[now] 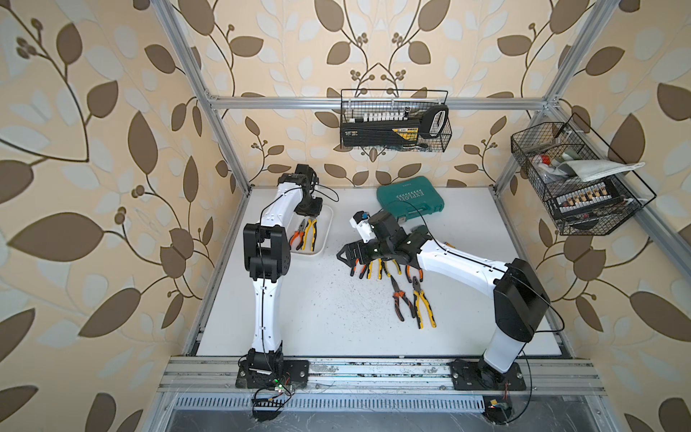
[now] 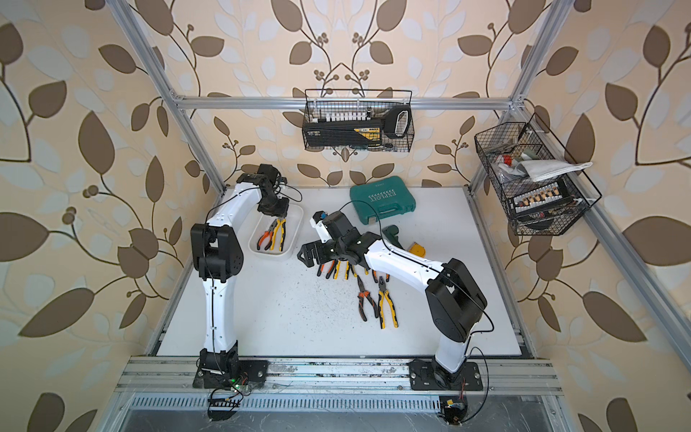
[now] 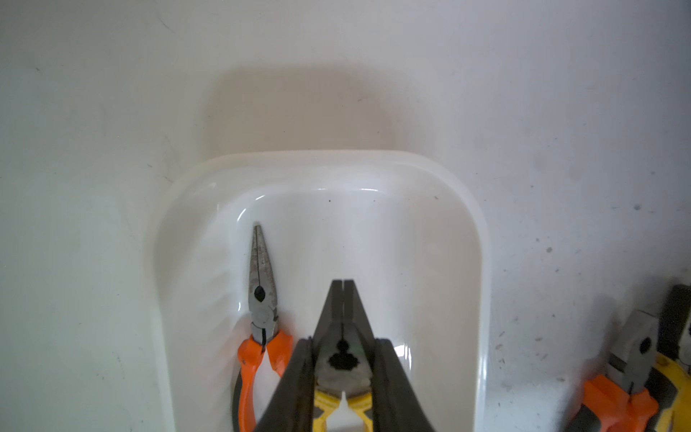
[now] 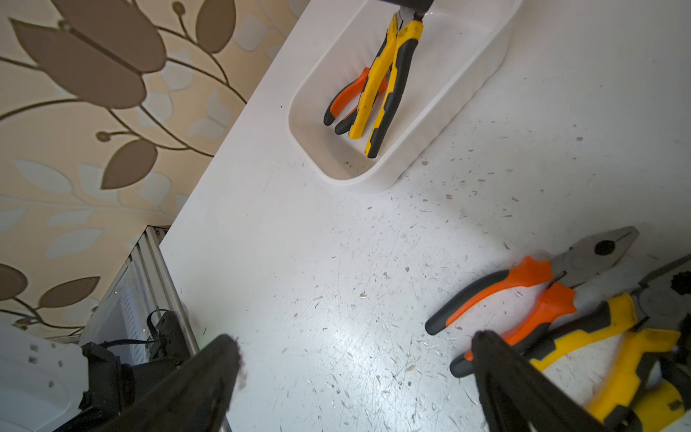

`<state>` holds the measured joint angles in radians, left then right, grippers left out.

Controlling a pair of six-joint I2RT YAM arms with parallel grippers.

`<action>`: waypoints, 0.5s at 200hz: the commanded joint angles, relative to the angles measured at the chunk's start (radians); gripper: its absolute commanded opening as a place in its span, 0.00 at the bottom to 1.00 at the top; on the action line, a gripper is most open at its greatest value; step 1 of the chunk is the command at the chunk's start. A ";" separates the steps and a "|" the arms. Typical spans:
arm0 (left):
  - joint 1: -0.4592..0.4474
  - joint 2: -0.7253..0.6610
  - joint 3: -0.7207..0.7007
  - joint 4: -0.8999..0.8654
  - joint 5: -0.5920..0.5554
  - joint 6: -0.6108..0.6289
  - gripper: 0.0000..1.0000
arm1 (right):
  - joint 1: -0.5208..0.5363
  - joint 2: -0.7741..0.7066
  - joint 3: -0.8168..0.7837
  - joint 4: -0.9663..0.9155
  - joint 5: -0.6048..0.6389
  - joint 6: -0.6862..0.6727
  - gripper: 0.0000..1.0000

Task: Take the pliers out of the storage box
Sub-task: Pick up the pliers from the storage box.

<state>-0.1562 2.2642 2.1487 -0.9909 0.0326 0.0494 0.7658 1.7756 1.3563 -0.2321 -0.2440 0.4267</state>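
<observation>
The storage box (image 1: pixel 324 230), a shallow white tray, sits at the left of the worktop (image 1: pixel 299 321). Two pliers are in it. An orange-handled needle-nose pair (image 3: pixel 261 276) lies flat by one long wall, with a yellow-and-black pair (image 4: pixel 374 82) beside it. The left end effector (image 3: pixel 343 342) is nearly closed, its fingers clamped on the metal head of the yellow-and-black pair inside the box. The handles slope down toward the box floor, and it is hard to tell whether their ends touch it.

Toward the middle, the right end effector (image 4: pixel 355 348) hangs over bare worktop with its fingers spread wide, holding nothing. Just beside it a row of pliers (image 4: pixel 527 273) lies partly under the arm, with an orange pair (image 1: pixel 397 297) and a yellow pair (image 1: pixel 418 293) nearer the front. Behind them lies a closed teal case (image 1: pixel 409 202).

The white worktop is scuffed and speckled. A black wire basket (image 1: pixel 394 123) of tools hangs on the aluminium frame (image 1: pixel 486 101) at the back, and a second wire basket (image 1: pixel 572 179) hangs at the right. Leaf-patterned wallpaper (image 1: pixel 93 149) covers the walls.
</observation>
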 commanded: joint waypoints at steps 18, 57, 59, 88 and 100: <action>0.009 -0.086 0.030 -0.033 0.023 -0.003 0.00 | 0.000 0.016 0.043 0.030 -0.024 0.022 1.00; 0.010 -0.089 0.097 -0.105 0.060 0.036 0.00 | 0.000 0.014 0.040 0.034 -0.030 0.026 1.00; 0.010 -0.088 0.102 -0.112 0.061 0.040 0.00 | 0.000 0.015 0.040 0.033 -0.029 0.028 1.00; 0.010 -0.062 0.192 -0.216 0.076 0.100 0.00 | -0.002 0.030 0.048 0.046 -0.047 0.039 0.99; 0.012 -0.071 0.200 -0.224 0.092 0.102 0.00 | -0.002 0.037 0.056 0.047 -0.054 0.042 1.00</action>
<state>-0.1558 2.2417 2.2757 -1.1431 0.0685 0.1051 0.7654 1.7802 1.3727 -0.2058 -0.2707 0.4530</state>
